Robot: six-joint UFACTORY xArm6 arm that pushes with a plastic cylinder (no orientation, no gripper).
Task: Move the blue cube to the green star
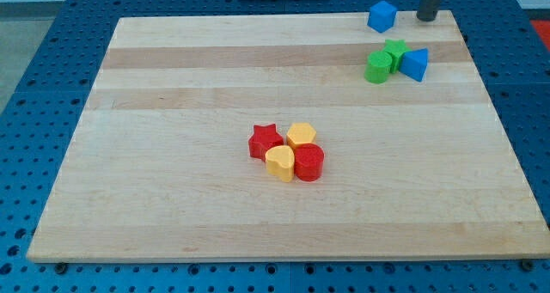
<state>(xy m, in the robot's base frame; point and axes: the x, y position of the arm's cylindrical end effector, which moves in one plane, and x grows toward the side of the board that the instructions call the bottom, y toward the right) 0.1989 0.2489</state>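
Observation:
The blue cube [382, 16] sits at the board's top edge, right of centre. The green star [396, 51] lies below it, apart from it, between a green cylinder [377, 68] and a blue triangular block [415, 64] that both touch it. My tip [427, 18] stands at the board's top edge, to the right of the blue cube and clear of it, above the green star group.
A cluster in the board's middle holds a red star [265, 142], a yellow hexagon-like block [302, 136], a yellow heart-like block [279, 163] and a red cylinder [308, 162]. The wooden board [172, 155] lies on a blue perforated table.

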